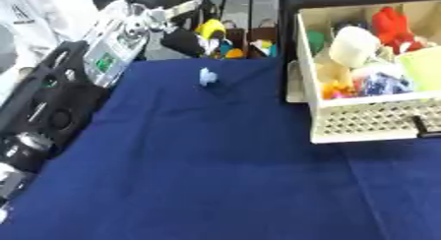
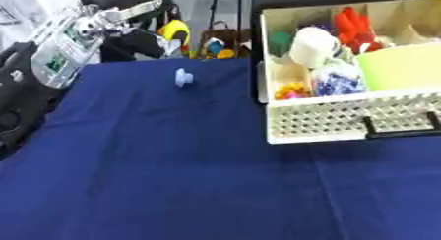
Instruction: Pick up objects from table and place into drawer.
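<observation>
Dark blue cloth point(image 1: 206, 175) covers the table, wrinkled with soft folds, mostly bare. One small pale blue object point(image 1: 207, 76) sits on the cloth near the far edge, well apart from the drawer; shape not clear. Cream drawer point(image 2: 336, 118) with a perforated front and black handle point(image 2: 400, 127) is pulled open at right, packed with stuff: a white roll-like thing point(image 2: 312, 46), red toy point(image 2: 355, 23), light green box point(image 2: 400, 67), yellow-orange bits point(image 2: 291, 90), a blue-white patterned item point(image 2: 337, 81). Left arm point(image 1: 51, 101) runs up the left side, black with a silver wrist; left hand point(image 1: 185, 40) is beyond the far table edge, silver, fingers can be made out. Behind the table: a clutter of small colourful toys point(image 1: 226, 45) on the floor, and white fabric at top left.
</observation>
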Motion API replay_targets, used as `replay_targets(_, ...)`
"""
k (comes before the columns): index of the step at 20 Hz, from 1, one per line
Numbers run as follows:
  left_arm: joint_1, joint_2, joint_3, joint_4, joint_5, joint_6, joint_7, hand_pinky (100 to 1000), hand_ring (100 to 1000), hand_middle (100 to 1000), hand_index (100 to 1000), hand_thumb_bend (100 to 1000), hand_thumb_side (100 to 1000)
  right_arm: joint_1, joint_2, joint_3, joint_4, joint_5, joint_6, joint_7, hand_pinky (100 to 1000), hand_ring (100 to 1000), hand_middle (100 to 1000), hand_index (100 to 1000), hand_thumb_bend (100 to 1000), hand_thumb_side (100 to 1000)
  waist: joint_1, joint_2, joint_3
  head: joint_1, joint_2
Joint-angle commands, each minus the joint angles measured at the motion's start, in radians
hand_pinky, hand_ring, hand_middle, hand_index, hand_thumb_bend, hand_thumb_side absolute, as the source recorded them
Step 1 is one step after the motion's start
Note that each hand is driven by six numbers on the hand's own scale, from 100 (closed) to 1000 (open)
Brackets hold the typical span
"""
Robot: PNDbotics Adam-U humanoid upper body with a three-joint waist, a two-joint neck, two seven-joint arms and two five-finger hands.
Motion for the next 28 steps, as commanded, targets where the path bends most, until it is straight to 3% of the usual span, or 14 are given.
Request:
replay_targets(1, -0.042, 0.027, 0.011, -0.024, 0.011, 0.008, 0.010, 260, 457, 499, 611, 100, 403, -0.012, -0.016, 0.002, -0.015, -0.009, -0.007, -0.010, 711, 748, 658, 778, 100, 1000, 0.002, -0.028, -0.005, 0.021, 0.006)
replay_targets(9, -0.104, 0.003, 0.043, -0.023, 0.052, 0.031, 0.075, 246, 446, 495, 601, 100, 404, -0.017, -0.014, 0.011, -0.015, -0.017, -0.006, -0.003, 711, 747, 659, 778, 100, 1000, 0.026, -0.046, -0.030, 0.067, 0.002)
replay_targets(21, -0.164, -0.036, 0.044, -0.073, 0.147, 0.050, 0.189, 237, 439, 489, 590, 100, 406, -0.019, -0.010, 0.014, -0.015, -0.032, -0.003, 0.001, 710, 749, 660, 778, 100, 1000, 0.051, -0.065, -0.047, 0.081, 0.013)
replay_targets(28, -0.157, -0.060, -0.008, -0.084, 0.256, 0.070, 0.284, 231, 434, 490, 588, 100, 409, -0.029, -0.007, 0.018, -0.015, -0.037, -0.001, 0.003, 711, 750, 660, 778, 100, 1000, 0.060, -0.062, -0.060, 0.087, 0.005)
